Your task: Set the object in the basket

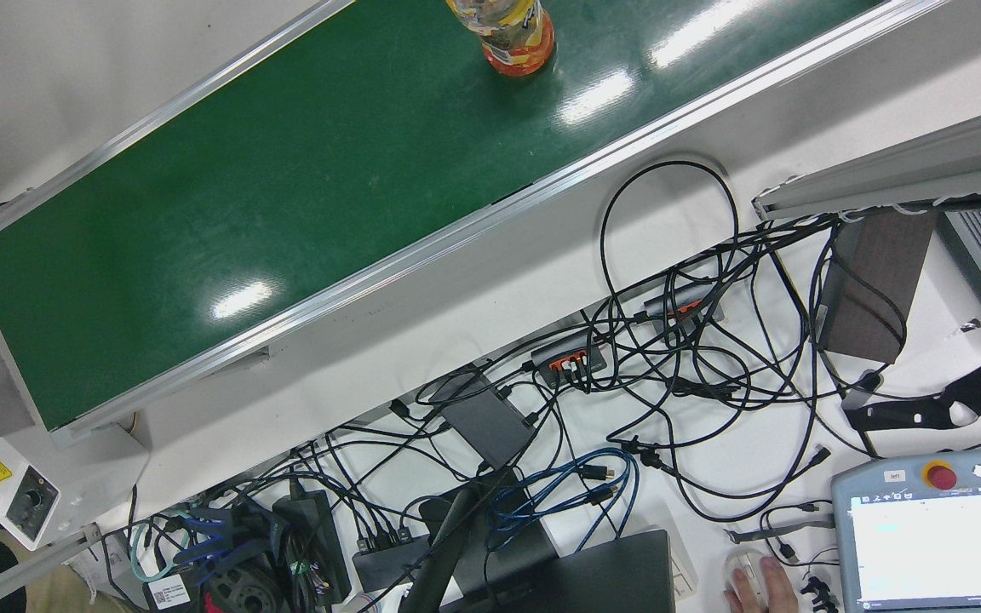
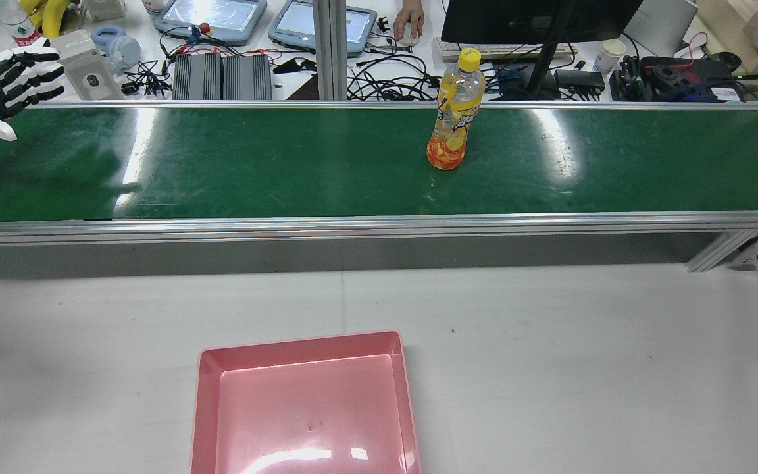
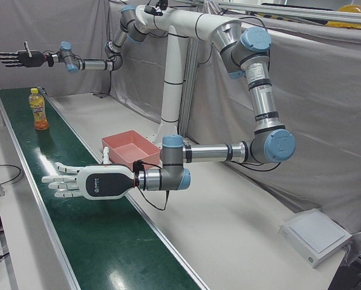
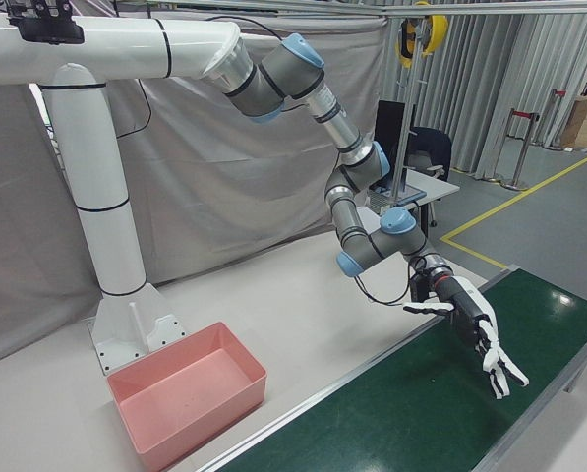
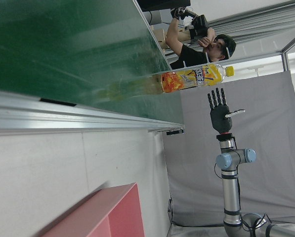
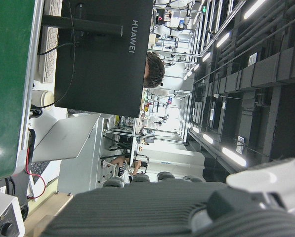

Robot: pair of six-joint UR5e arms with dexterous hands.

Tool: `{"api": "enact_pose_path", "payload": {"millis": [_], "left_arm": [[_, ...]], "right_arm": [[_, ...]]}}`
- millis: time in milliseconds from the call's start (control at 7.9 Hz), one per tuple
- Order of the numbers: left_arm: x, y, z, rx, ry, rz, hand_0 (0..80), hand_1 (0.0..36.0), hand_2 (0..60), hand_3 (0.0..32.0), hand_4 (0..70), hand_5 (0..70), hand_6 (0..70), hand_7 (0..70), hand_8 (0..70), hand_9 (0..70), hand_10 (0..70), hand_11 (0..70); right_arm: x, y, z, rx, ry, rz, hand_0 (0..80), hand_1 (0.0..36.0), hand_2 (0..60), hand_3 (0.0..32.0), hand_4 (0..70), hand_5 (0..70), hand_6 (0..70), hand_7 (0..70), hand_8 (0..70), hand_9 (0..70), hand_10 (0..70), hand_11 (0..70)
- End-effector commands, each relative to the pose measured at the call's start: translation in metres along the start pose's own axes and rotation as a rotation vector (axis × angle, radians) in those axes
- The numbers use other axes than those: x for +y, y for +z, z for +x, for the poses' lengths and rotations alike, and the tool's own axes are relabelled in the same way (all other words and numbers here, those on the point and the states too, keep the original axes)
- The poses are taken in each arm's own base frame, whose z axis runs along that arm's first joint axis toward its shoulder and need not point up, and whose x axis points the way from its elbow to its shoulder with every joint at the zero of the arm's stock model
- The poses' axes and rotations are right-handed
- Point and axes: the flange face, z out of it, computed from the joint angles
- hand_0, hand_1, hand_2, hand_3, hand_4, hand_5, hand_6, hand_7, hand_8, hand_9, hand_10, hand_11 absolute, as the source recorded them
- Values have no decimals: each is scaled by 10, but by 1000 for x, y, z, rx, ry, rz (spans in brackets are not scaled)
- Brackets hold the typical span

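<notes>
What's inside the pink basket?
Nothing. The pink basket shows only its bare, shiny bottom in the rear view, though its near edge runs out of the picture. The bottle stands upright on the green belt, apart from both hands.

the orange drink bottle (image 5: 194, 78) with a yellow cap stands on the green belt (image 5: 73, 54). beyond the bottle a dark hand (image 5: 219, 112) hovers, fingers (image 5: 216, 97) spread. this side of the belt's metal rail lies the pink basket (image 5: 105, 215) on the white surface (image 5: 63, 168).
</notes>
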Motion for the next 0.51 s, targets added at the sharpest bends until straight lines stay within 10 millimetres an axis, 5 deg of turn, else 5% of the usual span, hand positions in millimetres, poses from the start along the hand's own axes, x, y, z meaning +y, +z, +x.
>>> {"api": "enact_pose_path", "payload": {"millis": [0, 380], "left_arm": [[1, 0, -1, -1, -2, -1, 490, 84, 0, 56, 124, 248, 18, 6, 91, 91, 73, 116], [1, 0, -1, -2, -2, -2, 491, 84, 0, 52, 123, 251, 17, 6, 90, 89, 72, 115]], "right_arm": [[-1, 0, 0, 0, 0, 1, 0, 0, 0, 0, 0, 0, 0, 0, 0, 0, 0, 0], [-1, 0, 0, 0, 0, 1, 0, 0, 0, 0, 0, 0, 0, 0, 0, 0, 0, 0]]}}
